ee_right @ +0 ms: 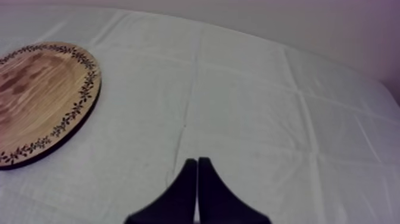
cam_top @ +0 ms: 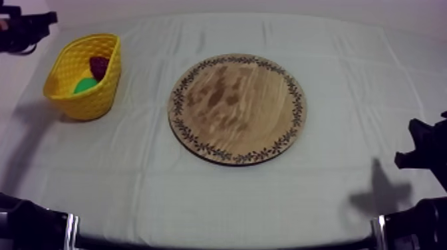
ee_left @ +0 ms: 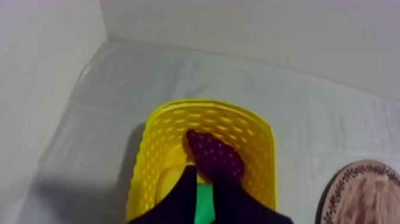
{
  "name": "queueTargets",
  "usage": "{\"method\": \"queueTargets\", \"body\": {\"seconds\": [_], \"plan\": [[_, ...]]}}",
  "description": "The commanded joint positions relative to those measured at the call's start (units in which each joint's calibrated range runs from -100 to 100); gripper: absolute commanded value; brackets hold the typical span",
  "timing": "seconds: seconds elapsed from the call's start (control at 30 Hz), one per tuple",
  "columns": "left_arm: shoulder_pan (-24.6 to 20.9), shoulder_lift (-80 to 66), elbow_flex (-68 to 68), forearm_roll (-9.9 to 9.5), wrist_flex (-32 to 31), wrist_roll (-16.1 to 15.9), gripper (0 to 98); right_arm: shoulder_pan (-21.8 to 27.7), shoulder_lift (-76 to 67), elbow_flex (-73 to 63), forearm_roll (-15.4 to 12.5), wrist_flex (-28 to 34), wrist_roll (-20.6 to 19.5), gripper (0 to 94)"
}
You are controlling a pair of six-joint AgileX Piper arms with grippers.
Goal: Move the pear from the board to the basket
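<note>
The wooden board (cam_top: 236, 110) lay bare at the centre of the table, with no fruit on it. The yellow basket (cam_top: 93, 106) stood well apart from it, at about ten o'clock from the board. The pear (cam_top: 85, 85), a bright green shape, lay inside the basket, next to a dark red bunch of grapes (cam_top: 100, 65). Judging by this, the placing was already done.

The left gripper (ee_left: 205, 177) hung over the basket with its two black fingers a narrow way apart, holding nothing. The green of the pear showed below, through the gap between them. That pose suits a release point directly above the basket's opening. From above, the left arm (cam_top: 23, 30) sat at about ten o'clock beyond the basket.

The right gripper (ee_right: 197, 161) had its fingers pressed together into a thin wedge. It hovered over bare cloth, with the board's patterned rim at its ten o'clock. The right arm (cam_top: 426, 149) sat at about four o'clock from the board, probably kept out of the way.

A grey-white cloth (cam_top: 332, 193) with soft fold lines covered the table. A plain pale wall (ee_left: 268, 36) rose at twelve o'clock.
</note>
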Motion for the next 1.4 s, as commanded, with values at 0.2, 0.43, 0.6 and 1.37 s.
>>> {"method": "queueTargets", "body": {"seconds": [0.2,0.43,0.6,1.37], "plan": [[0.30,-31.84,20.44,3.85,-0.08,-5.04,1.5,-0.03,0.01,0.05,0.00,-0.05,0.04,0.5],[1.36,-48.38,33.15,4.36,1.76,-7.20,0.6,-0.01,0.01,0.05,0.00,-0.05,0.04,0.5],[1.81,-55.27,40.50,4.20,1.97,-7.68,0.5,-0.03,0.01,0.05,0.00,-0.05,0.02,0.5],[1.15,-69.26,50.89,12.10,2.44,-14.71,0.2,-0.03,0.01,0.05,0.00,-0.05,0.04,0.5]]}}
